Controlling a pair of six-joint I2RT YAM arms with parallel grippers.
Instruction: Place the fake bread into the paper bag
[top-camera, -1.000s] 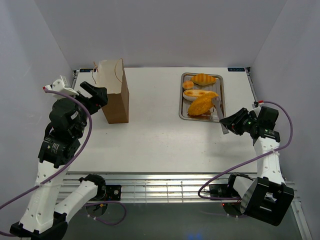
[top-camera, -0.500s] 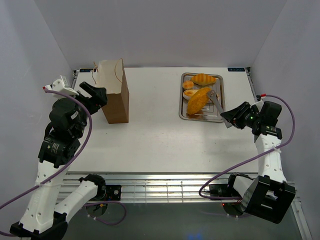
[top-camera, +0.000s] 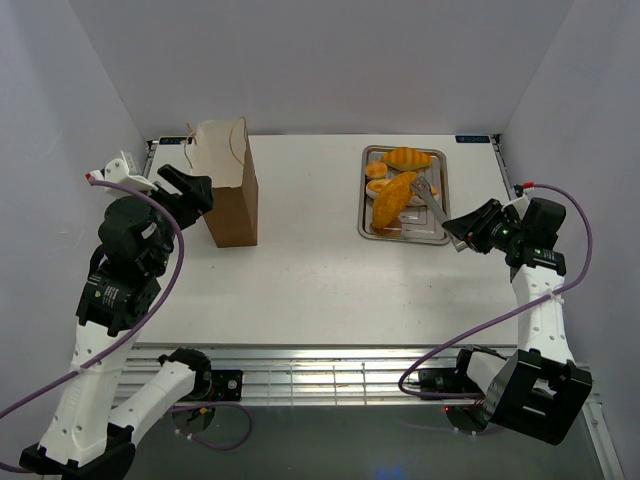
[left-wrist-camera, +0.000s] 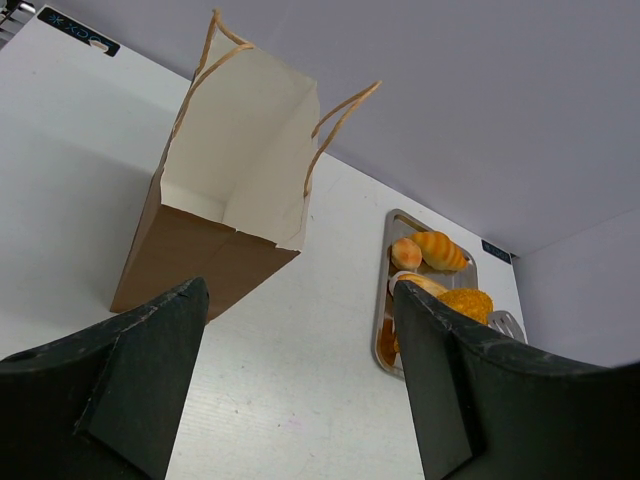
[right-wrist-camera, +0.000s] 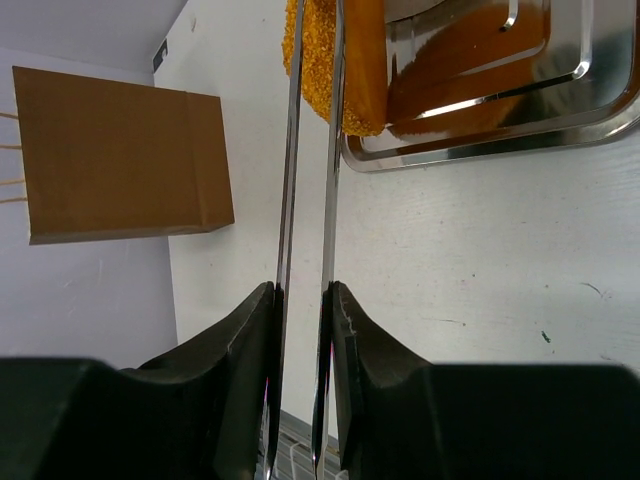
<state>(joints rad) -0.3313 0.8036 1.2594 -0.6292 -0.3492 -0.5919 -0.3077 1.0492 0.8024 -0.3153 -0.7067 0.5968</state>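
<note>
The brown paper bag (top-camera: 230, 190) stands open at the left; the left wrist view looks into its pale inside (left-wrist-camera: 240, 170). My left gripper (top-camera: 186, 186) is open and empty beside the bag's left side. My right gripper (top-camera: 463, 231) is shut on the silver tongs (top-camera: 432, 203), whose blades (right-wrist-camera: 288, 200) clamp the big oval loaf (top-camera: 392, 200) over the near part of the steel tray (top-camera: 438, 172). The loaf (right-wrist-camera: 345, 60) is within the tray's edge. The croissant (top-camera: 408, 157), the small bun (top-camera: 376, 169) and the partly hidden baguette (top-camera: 380, 185) lie in the tray.
White walls close in the table on the left, right and back. The bag also shows in the right wrist view (right-wrist-camera: 120, 160), far from the tray (right-wrist-camera: 560, 110). Bare white tabletop (top-camera: 310, 270) lies between bag and tray.
My right gripper has moved toward the back with the tongs. The tongs have closed on the big oval loaf, which has shifted and tilted in the tray. The left arm has not moved.
</note>
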